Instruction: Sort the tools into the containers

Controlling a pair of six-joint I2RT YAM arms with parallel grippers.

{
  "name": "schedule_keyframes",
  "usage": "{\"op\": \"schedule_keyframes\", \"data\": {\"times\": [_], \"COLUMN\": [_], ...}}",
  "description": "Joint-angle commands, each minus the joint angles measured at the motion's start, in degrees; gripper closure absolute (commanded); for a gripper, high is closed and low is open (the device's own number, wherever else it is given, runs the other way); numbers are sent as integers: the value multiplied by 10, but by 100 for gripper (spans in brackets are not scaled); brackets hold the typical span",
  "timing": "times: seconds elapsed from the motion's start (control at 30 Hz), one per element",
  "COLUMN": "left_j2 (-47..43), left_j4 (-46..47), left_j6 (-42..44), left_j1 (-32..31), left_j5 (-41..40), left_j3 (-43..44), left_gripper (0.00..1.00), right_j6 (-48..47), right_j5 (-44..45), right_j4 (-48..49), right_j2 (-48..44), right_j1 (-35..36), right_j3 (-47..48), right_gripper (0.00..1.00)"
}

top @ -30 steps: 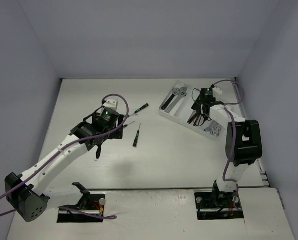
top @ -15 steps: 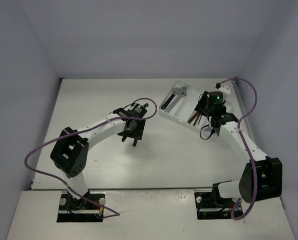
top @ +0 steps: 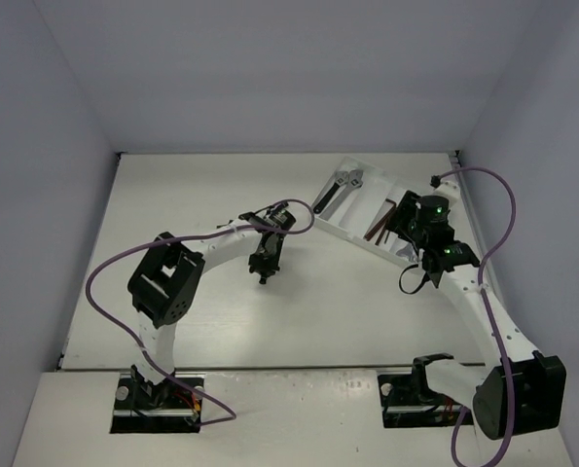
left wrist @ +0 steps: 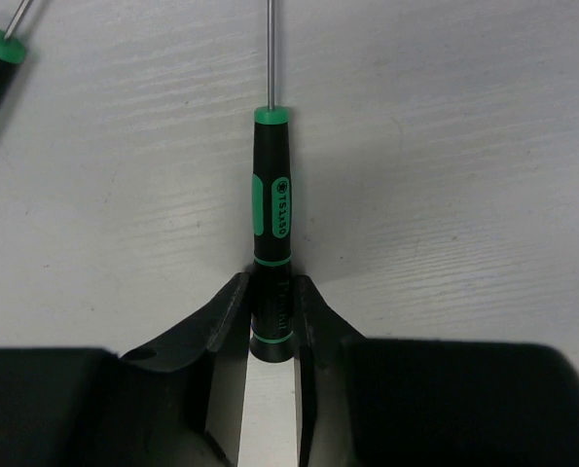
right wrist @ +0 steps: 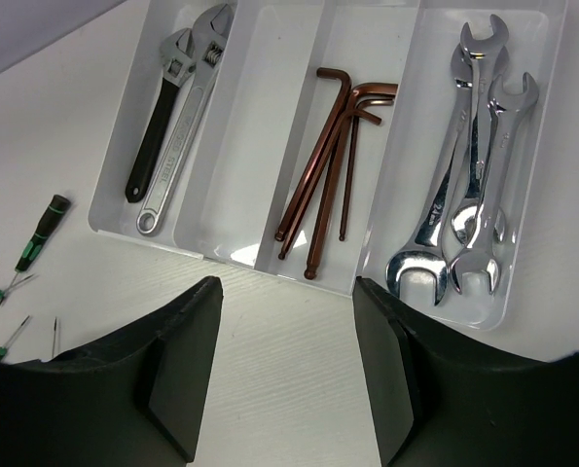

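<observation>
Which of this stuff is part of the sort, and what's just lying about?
Job:
tray
adjustable wrenches
hex keys
open-end wrenches
screwdriver in the left hand
loose screwdrivers

Lying about:
nothing loose; only purple cables

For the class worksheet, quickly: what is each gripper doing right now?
Left gripper: closed on the screwdriver.
Right gripper: open, empty.
</observation>
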Motion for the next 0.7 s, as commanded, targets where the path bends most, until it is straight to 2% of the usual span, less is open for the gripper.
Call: {"op": "schedule_keyframes", "data": {"times": [0.0,0.23,0.47,0.67], "left_j2": [-25,-33,98,222], "left_j4": [15,81,100,99], "left_j6": [22,110,184,200], "left_j1": [-8,-16,-33,-52], "left_j5": [1,56,118,148], "left_j3": [39,129,343,527], "left_gripper": [100,100,100,100], "right_j6": [-6,5,18,30], "right_j5": [-11,-29,-46,-69], "right_j4": [10,-14,-39,-59], "right_j2": [-32,-68,-110,-136], "right_j1": [-3,-5,-5,-4], "right_j3": [-8,-23,-41,-58], "right_gripper": [47,46,46,46]}}
